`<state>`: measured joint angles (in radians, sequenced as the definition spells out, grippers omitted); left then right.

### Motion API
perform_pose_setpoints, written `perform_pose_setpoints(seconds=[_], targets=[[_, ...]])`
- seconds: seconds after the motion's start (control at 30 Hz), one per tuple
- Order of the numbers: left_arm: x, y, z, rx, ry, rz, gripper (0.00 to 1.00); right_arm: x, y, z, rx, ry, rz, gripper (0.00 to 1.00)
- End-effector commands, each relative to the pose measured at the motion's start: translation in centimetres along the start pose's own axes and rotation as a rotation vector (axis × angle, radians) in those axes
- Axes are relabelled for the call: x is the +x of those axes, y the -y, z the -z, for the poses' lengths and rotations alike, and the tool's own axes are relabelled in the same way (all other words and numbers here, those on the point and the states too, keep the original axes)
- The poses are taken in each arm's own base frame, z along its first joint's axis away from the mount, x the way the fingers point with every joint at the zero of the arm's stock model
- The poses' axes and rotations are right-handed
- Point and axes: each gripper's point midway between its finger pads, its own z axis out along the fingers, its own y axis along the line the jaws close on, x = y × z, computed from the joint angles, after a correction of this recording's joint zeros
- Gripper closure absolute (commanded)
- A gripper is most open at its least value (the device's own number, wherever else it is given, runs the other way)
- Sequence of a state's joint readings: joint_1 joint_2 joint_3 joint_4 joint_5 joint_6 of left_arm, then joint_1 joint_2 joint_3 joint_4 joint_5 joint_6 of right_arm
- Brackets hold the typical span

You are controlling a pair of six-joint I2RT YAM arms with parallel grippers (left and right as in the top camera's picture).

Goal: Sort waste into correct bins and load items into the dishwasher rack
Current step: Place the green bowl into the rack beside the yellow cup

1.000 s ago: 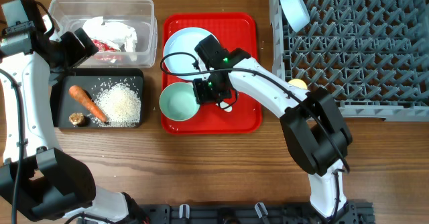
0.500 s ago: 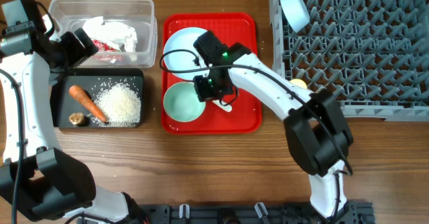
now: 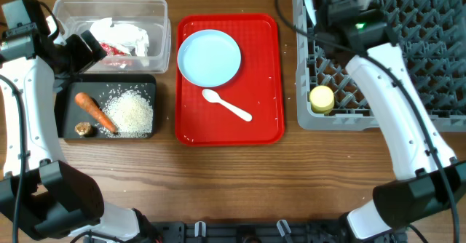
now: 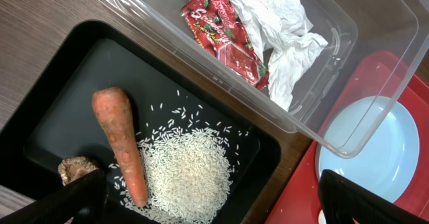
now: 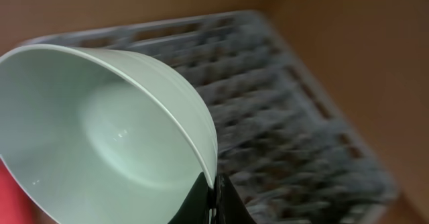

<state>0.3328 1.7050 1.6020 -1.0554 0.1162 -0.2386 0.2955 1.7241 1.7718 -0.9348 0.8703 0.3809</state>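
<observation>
right pincer (image 5: 212,202) | clamped on bowl (image 5: 100,130) rim | above rack (image 5: 281,110)

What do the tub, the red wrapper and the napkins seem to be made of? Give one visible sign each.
Tub: likely clear glossy plastic; the table shows through it. Wrapper: probably foil or plastic film, shiny; it glints and creases sharply. Napkins: seemingly matte white paper, crumpled into soft folds.
</observation>
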Motion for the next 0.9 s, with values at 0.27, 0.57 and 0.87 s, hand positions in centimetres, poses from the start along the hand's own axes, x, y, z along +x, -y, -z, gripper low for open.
perform_pose_setpoints(seconds=[0.27,0.57,0.87], targets=[[-0.6,0.2,0.9,0.000,0.030,0.005,0.00,1.3,3.3,-5.4,0.412,-0.068,0.538,0.96],[-0.6,0.2,0.9,0.000,0.030,0.005,0.00,6.0,0.0,-8.6,0.354,-0.209,0.822,0.96],[-0.6,0.2,0.9,0.000,0.030,0.005,0.00,9.3,-1.3,-8.6,0.194,-0.311,0.780,0.96]])
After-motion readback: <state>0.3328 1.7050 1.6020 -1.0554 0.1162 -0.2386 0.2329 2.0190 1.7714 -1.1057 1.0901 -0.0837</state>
